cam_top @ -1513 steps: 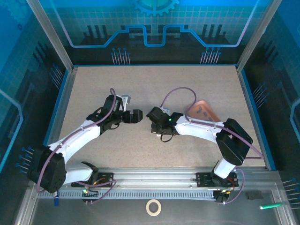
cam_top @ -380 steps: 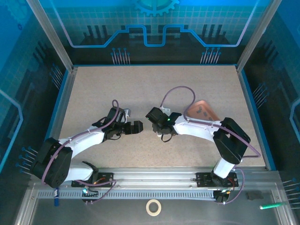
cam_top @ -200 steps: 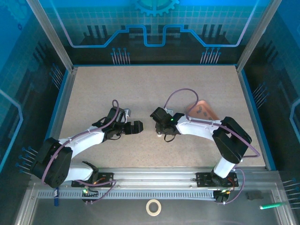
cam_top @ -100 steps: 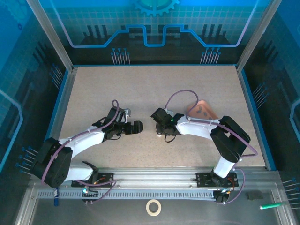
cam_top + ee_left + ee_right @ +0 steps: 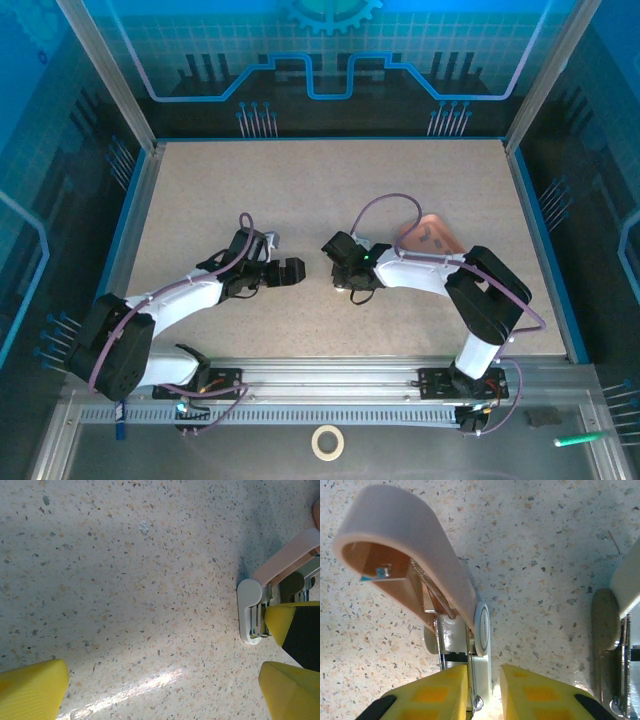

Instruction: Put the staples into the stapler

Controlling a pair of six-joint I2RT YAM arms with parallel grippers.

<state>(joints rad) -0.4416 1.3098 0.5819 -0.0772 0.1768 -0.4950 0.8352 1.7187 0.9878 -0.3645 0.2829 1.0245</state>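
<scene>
**Around the work area**

A speckled beige worktop fills the enclosure, edged by a thin blue border. Toward its right side lies a small pinkish-orange dish. Behind the worktop stands a blue backdrop printed with grid and circuit patterns. Along the near edge runs an aluminium rail. On the ledge in front of it rest a roll of tape, a small dark block and a green pen.

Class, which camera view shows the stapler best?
Right wrist: the stapler is close up, lid open, spring and channel visible. Left wrist catches one end at its right edge. From the top it is too small to tell.
</scene>
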